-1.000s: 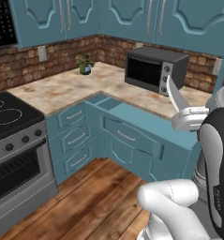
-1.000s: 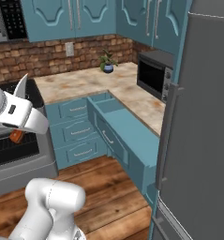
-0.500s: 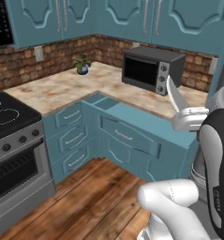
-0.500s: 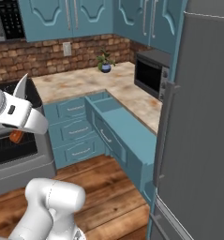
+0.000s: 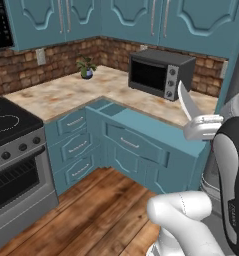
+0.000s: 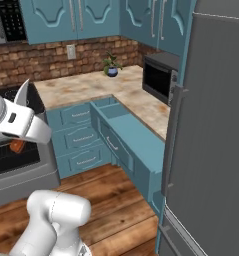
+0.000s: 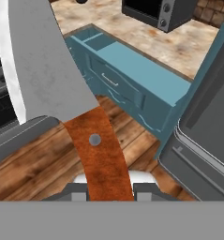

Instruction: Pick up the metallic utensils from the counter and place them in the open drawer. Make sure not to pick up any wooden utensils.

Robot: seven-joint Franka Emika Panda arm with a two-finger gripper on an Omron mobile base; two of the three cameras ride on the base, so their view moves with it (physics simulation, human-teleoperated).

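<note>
Left base view: white two-finger tool (image 5: pixel 200 129) at 3 o'clock, closed around a broad silver knife blade with reddish-brown handle (image 5: pixel 187 101), blade pointing up toward 12; wide shallow teal drawer (image 5: pixel 141 131) pulled out at centre, below the beige marbled stone bench (image 5: pixel 66 92); black microwave (image 5: pixel 161 73) on the bench at 1 o'clock; small potted plant (image 5: pixel 86 67) at 11 o'clock.

Right base view: tool (image 6: pixel 21 127) at 9 o'clock, blade tip (image 6: pixel 22 93) sticking up above it, a bit of reddish handle (image 6: pixel 17 146) below; open drawer (image 6: pixel 128 135) at centre, well apart from the tool; grey fridge (image 6: pixel 211 130) fills 3 o'clock.

Hand view: knife (image 7: pixel 43 70) large from 11 o'clock down to 6, handle (image 7: pixel 101 154) pinched between the finger tips; drawer (image 7: pixel 132 70) lies at 1 o'clock, inside looks bare.

Judgement: carry step, knife lifted and off the bench; next move calls for bringing the tool over the drawer cavity, lowering, then letting go; any other silver piece on the bench too small to tell.
</note>
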